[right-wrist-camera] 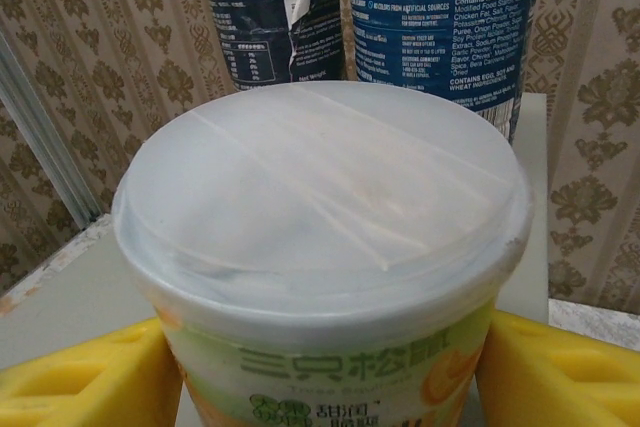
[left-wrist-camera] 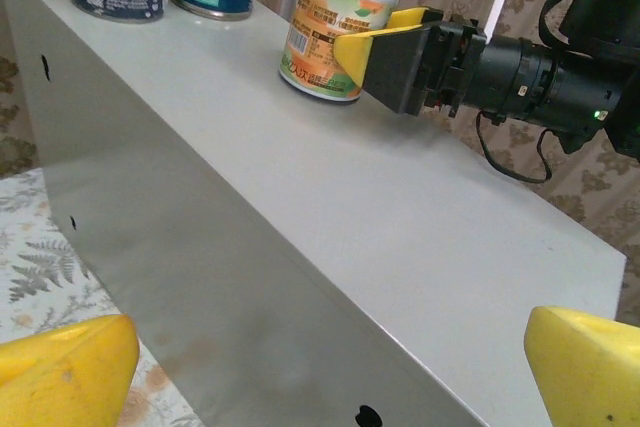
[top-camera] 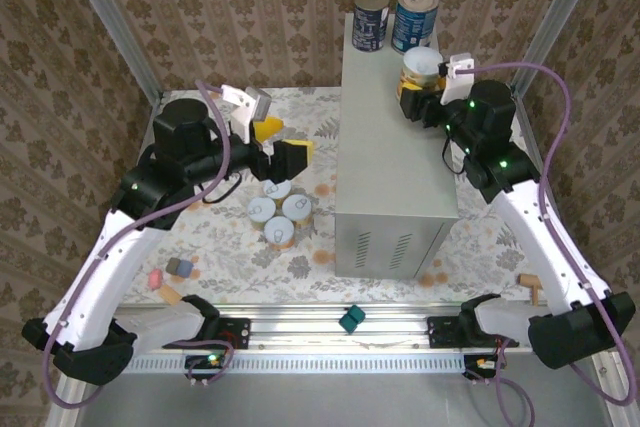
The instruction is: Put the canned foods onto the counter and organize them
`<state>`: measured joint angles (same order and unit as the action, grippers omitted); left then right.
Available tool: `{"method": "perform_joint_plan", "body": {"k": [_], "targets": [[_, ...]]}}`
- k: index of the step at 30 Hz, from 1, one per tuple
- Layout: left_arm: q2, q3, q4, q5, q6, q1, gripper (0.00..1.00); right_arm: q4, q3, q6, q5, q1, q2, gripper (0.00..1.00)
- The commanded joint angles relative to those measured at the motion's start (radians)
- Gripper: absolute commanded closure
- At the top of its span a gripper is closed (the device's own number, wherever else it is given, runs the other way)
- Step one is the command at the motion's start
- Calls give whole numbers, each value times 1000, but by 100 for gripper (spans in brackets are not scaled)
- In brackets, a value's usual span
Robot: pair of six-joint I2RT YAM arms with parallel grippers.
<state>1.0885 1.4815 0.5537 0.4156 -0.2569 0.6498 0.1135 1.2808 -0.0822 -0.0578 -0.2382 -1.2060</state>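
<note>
Your left gripper (top-camera: pixel 283 142) hangs to the left of the counter (top-camera: pixel 390 162), above the floral floor surface (top-camera: pixel 200 247). Its yellow fingers (left-wrist-camera: pixel 62 379) are spread wide apart and hold nothing. The left wrist view looks between them at the counter's pale side wall and flat top.

Just left of the counter's near half, four short white-lidded cans (top-camera: pixel 279 210) stand on the floor in a tight cluster, close to the grey wall without touching it. Farther left of the counter, towards the near edge, a small pink block (top-camera: pixel 155 278) and a small grey block (top-camera: pixel 180 267) lie on the floor.

The counter is a tall light grey box with vent slits on its near face. Two taller dark blue cans (top-camera: pixel 392 17) stand side by side and upright at the far end of its top.

Just in front of them, near the counter's right edge, stands a short can with a yellow-orange label (top-camera: pixel 422 65) and a white lid. It is upright and its base appears to rest on the counter top. Your right gripper (top-camera: pixel 421 95) is clamped on this can, one yellow finger pressed against each side of its label.

In the right wrist view the white lid sits nearest the camera, with the two blue cans directly behind it.
</note>
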Motion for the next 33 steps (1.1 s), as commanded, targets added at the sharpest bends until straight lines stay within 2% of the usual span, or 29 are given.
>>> {"method": "perform_joint_plan", "body": {"k": [1,10,33], "targets": [[-20,8,-50,-102,32,27,0,-7,36,-18,-34,13,-44,27],[-22,-4,-47,-127,34,69,0,-22,81,12,-3,16,-124,26],[-60,-26,-46,-132,31,73,0,-29,94,68,59,16,-174,22]]}}
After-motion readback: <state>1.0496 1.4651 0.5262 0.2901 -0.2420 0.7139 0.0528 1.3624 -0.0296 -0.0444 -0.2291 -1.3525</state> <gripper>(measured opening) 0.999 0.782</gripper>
